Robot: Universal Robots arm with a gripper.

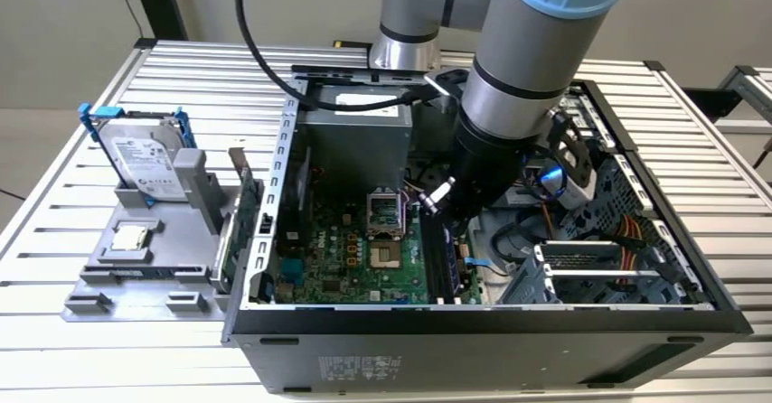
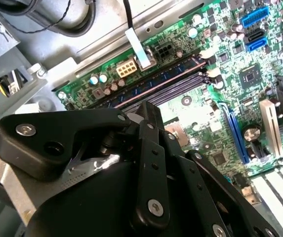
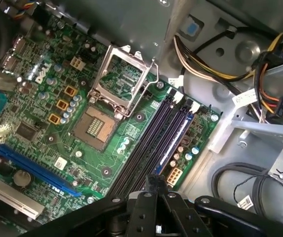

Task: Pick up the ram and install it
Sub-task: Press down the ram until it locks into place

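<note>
The ram (image 3: 175,134) is a long blue stick. It sits in the outermost memory slot of the motherboard (image 3: 42,98), beside the empty dark slots (image 3: 148,143). In the second wrist view the ram (image 2: 156,81) runs along the board's edge with its row of dark chips. My gripper (image 3: 154,181) hangs inside the open computer case (image 1: 483,317), just over one end of the ram. Its black fingers (image 2: 148,118) are shut, with nothing seen between them. In the exterior view the gripper (image 1: 432,202) is low over the slots.
The open CPU socket (image 3: 99,126) lies next to the slots. Cable bundles (image 3: 215,69) and a drive cage (image 1: 603,267) crowd the case on the exterior view's right. Outside it, a grey holder (image 1: 133,276) carries a hard drive (image 1: 145,159) and a green card (image 1: 248,213).
</note>
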